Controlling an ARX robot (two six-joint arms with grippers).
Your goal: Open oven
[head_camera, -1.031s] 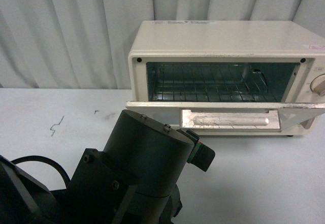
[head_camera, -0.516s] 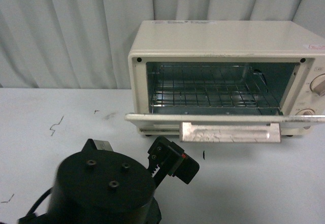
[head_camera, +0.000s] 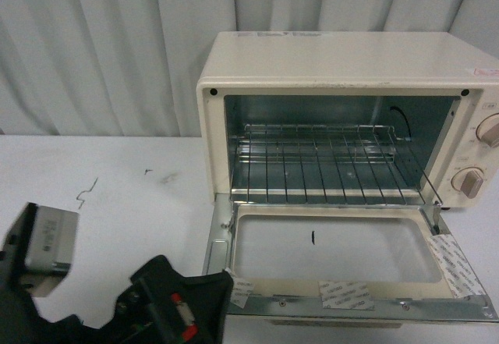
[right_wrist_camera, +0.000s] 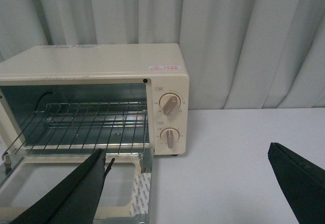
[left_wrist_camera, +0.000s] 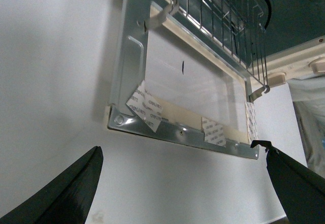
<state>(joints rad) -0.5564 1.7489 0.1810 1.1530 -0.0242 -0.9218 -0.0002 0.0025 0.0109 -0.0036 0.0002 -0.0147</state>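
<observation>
Finds the oven point(head_camera: 343, 55) at the back right of the white table point(head_camera: 101, 196), door point(head_camera: 351, 254) dropped flat, wire rack point(head_camera: 327, 164) bared. Shows the left gripper point(left_wrist_camera: 183, 148) spread wide and empty, the door's front edge just beyond its fingertips. Shows the right gripper point(right_wrist_camera: 187, 148) likewise splayed, empty, short of the knobs point(right_wrist_camera: 170, 104).
</observation>
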